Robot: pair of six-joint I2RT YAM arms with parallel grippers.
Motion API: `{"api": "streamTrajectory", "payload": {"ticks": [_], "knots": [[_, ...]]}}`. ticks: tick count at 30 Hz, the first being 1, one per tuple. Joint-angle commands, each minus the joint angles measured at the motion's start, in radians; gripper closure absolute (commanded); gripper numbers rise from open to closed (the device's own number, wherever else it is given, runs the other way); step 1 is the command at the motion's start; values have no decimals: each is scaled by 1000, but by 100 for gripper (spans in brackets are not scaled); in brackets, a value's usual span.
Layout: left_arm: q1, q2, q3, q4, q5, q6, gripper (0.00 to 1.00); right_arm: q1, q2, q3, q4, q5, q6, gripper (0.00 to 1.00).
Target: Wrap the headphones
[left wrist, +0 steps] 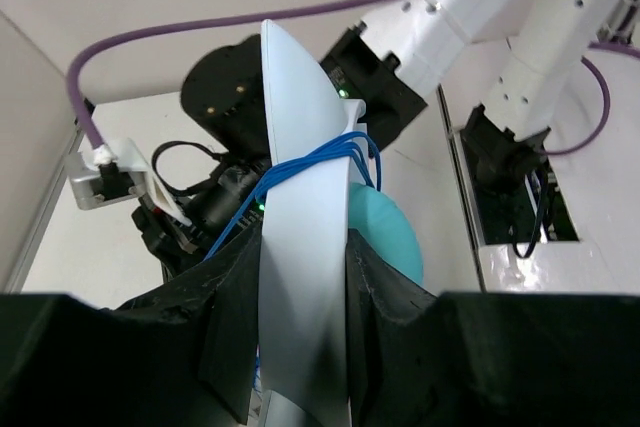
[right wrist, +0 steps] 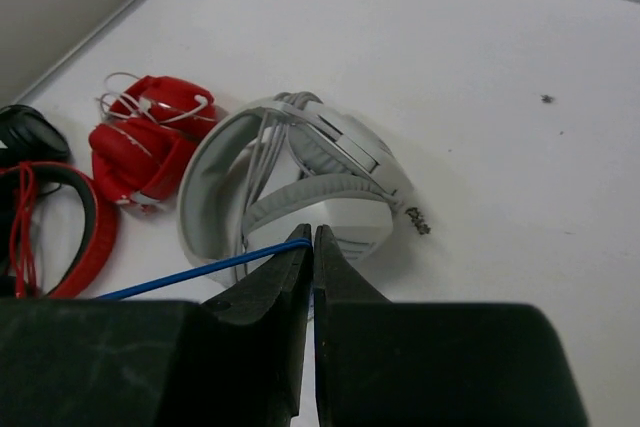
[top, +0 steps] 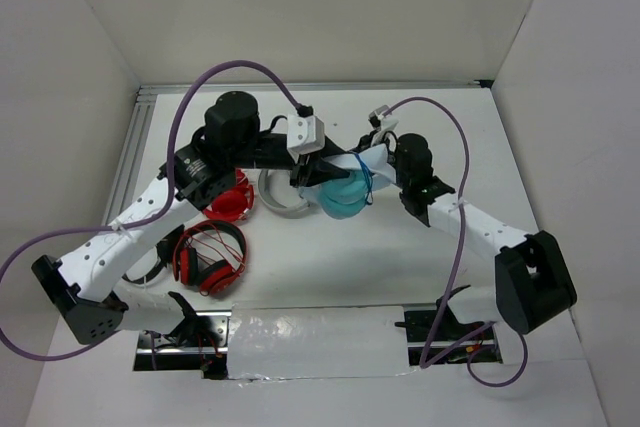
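Since the left gripper (left wrist: 303, 292) clamps the stiff headband (left wrist: 300, 147) of the headphones (top: 340, 195), the right gripper (right wrist: 312, 247), pinching the limp, slippery cable (right wrist: 200, 272) trailing toward nine o'clock, probably needs steady tension.

White table (top: 400, 267), red headphones (top: 210, 257), grey-white headphones (right wrist: 300, 177)

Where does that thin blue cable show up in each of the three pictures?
Top external: blue cable loops beside the teal earcup, centre.
Left wrist: cable wound around the pale headband, centre.
Right wrist: cable runs from lower left into the right gripper, pinched.
Shared landmark: grey-white headphones, in top and right wrist views only.
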Motion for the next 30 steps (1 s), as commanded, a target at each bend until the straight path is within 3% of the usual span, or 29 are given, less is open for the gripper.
{"api": "streamTrajectory", "payload": {"ticks": [1, 11, 19, 24, 30], "knots": [[-17, -82, 104, 235, 2, -84, 100, -16, 48, -31, 111, -35, 94, 91], [-13, -79, 242, 236, -98, -117, 100, -15, 127, -85, 238, -154, 171, 92], [-13, -79, 313, 279, -156, -133, 100, 27, 200, -58, 225, -105, 165, 94], [-13, -70, 354, 259, -153, -137, 100, 39, 204, -51, 217, -78, 165, 88], [-13, -80, 295, 273, -150, -154, 100, 43, 168, -53, 208, -66, 168, 85]]}}
